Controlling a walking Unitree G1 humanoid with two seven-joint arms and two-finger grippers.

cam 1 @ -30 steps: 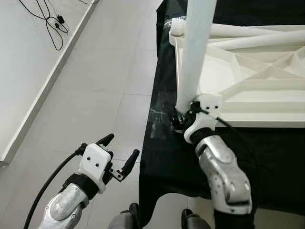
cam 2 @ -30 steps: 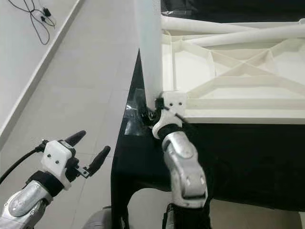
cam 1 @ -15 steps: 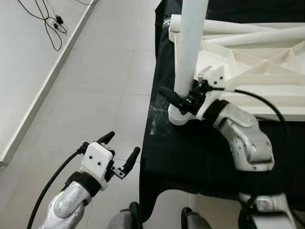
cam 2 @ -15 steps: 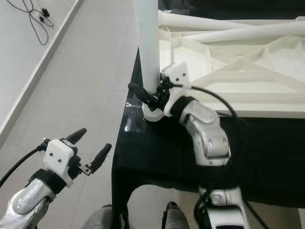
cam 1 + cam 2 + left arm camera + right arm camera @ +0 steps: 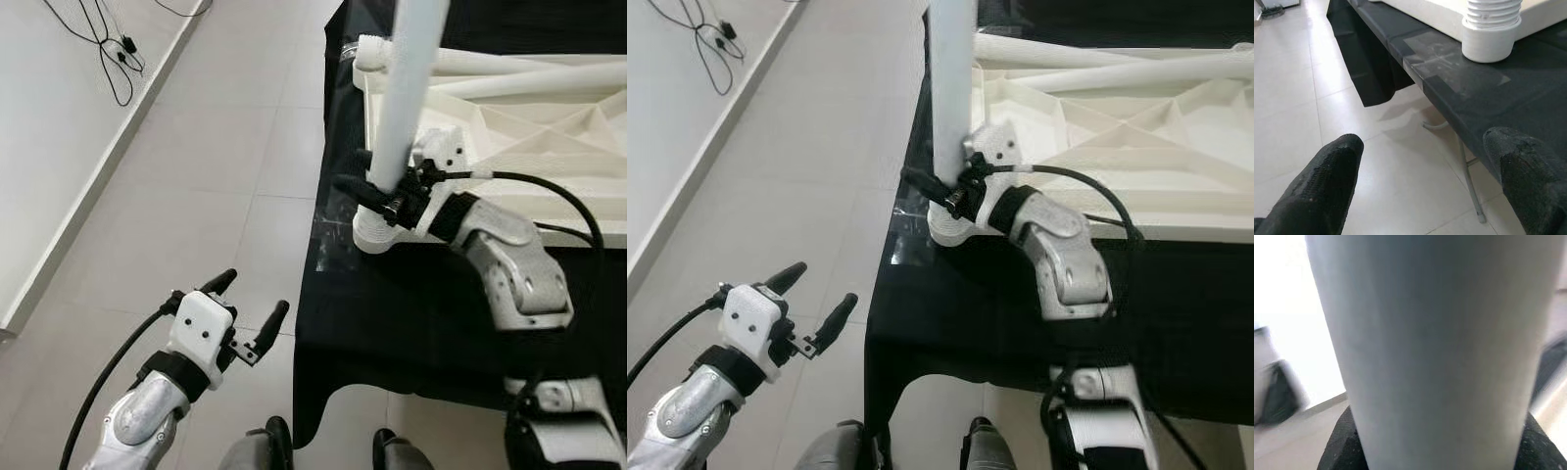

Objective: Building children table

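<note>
The top of the white table leg (image 5: 402,108) is cut off by the frame edge. The right gripper (image 5: 377,191) holds it low down, fingers clamped on both sides, its base at the corner of the overturned white tabletop (image 5: 529,108). The left gripper (image 5: 250,308) hangs wide open over the floor (image 5: 196,176).

Pale tiled floor (image 5: 196,196), white wall with black cables (image 5: 108,59), black-draped folding table (image 5: 411,313)
</note>
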